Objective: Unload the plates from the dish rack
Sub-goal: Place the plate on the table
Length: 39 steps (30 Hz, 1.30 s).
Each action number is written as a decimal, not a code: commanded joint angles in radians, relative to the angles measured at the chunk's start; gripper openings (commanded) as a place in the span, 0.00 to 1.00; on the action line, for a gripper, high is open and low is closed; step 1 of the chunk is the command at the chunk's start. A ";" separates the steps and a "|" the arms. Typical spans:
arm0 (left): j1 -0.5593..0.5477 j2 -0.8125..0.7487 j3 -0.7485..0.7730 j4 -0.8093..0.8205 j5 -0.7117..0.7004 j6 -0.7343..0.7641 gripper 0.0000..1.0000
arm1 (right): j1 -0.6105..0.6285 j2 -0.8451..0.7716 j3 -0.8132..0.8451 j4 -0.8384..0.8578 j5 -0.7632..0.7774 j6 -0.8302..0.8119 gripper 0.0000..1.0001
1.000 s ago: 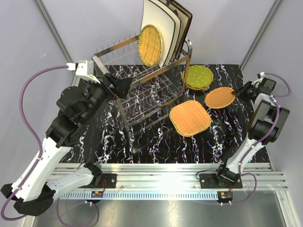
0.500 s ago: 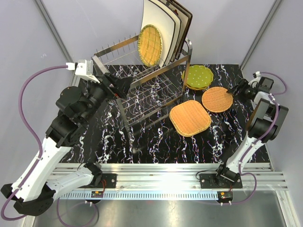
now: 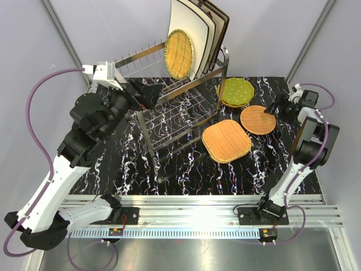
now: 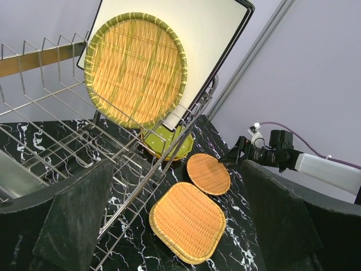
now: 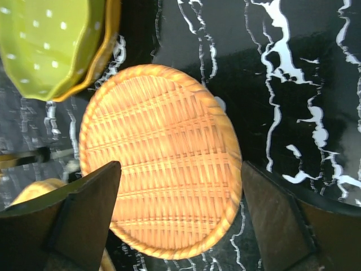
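My right claw (image 5: 179,165): I see it wide, over the round wicker plate (image 5: 161,130) on the table (image 5: 293,68).
My left claw (image 4: 176,164): wide, facing the dish rack (image 4: 39,59).

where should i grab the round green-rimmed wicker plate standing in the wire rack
Probably its side rim, from the side. The round green-rimmed wicker plate stands on edge, the large cream square plate close behind, lower edge down in the chrome wire dish rack, leaving the top and side rims free.
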 commanded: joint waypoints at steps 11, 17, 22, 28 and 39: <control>0.004 0.171 0.232 -0.064 0.009 0.004 0.97 | 0.023 -0.126 0.149 -0.198 0.125 -0.253 1.00; 0.004 0.234 0.293 -0.084 0.004 0.017 0.95 | 0.061 -0.235 0.166 -0.284 0.079 -0.339 1.00; 0.004 0.322 0.367 -0.111 -0.037 0.001 0.84 | 0.106 -0.331 0.151 -0.314 0.044 -0.339 1.00; 0.001 0.445 0.482 -0.134 -0.065 -0.030 0.72 | 0.170 -0.424 0.182 -0.359 -0.005 -0.296 1.00; -0.015 0.677 0.736 -0.217 -0.135 -0.102 0.63 | 0.197 -0.531 0.199 -0.371 -0.082 -0.184 1.00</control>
